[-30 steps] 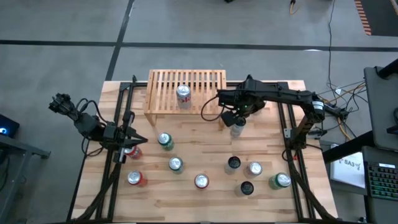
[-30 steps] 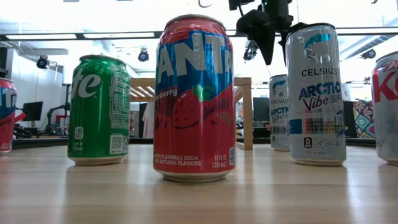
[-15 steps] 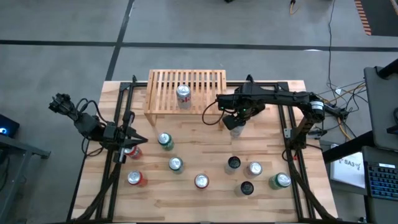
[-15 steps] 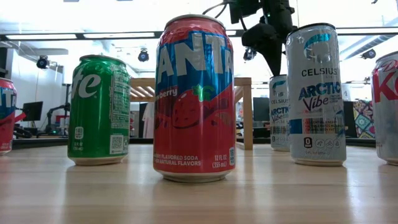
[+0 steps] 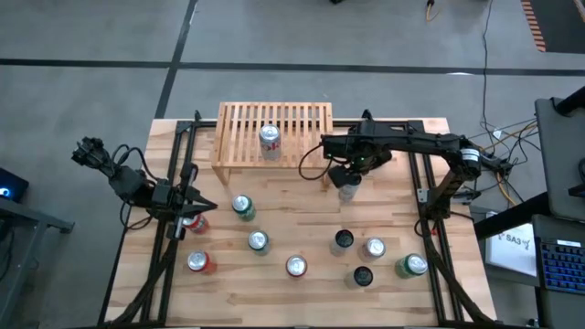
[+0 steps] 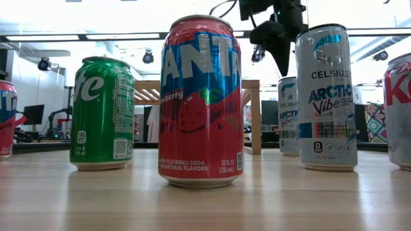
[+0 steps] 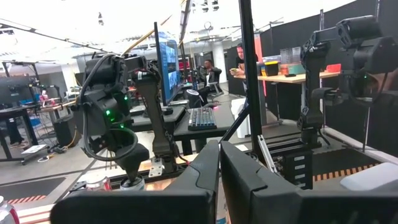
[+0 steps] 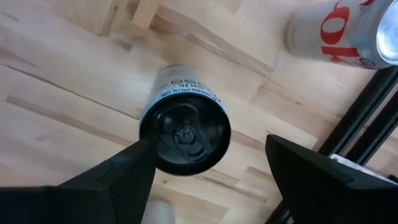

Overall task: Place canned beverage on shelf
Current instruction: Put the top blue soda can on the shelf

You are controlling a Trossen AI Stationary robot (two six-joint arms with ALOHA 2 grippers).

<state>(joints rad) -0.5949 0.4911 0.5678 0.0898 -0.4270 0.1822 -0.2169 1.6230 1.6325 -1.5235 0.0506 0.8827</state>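
Two dark fingers of my right claw (image 8: 209, 140) stand spread wide on either side of a slim Celsius can (image 8: 180, 93), a silvery cylinder with a black lid and pull tab. One finger (image 8: 118, 177) lies right against the can's rim; whether it truly touches, I cannot tell. The other (image 8: 311, 177) stands clear of it. I hold nothing.

The can stands upright on the pale plank table (image 5: 292, 228), towards the far edge and just off the right front leg of the shelf (image 5: 302, 119). The shelf is a low rack of light wood with a slatted top, set against the table's far edge, and it carries one silver can with red lettering (image 5: 271, 137).

Against a second ago, my claw has shifted slightly over the can, its spread is unchanged, and the can has not moved.

My left claw (image 5: 196, 206) waits at the table's left edge, fingers pressed together.
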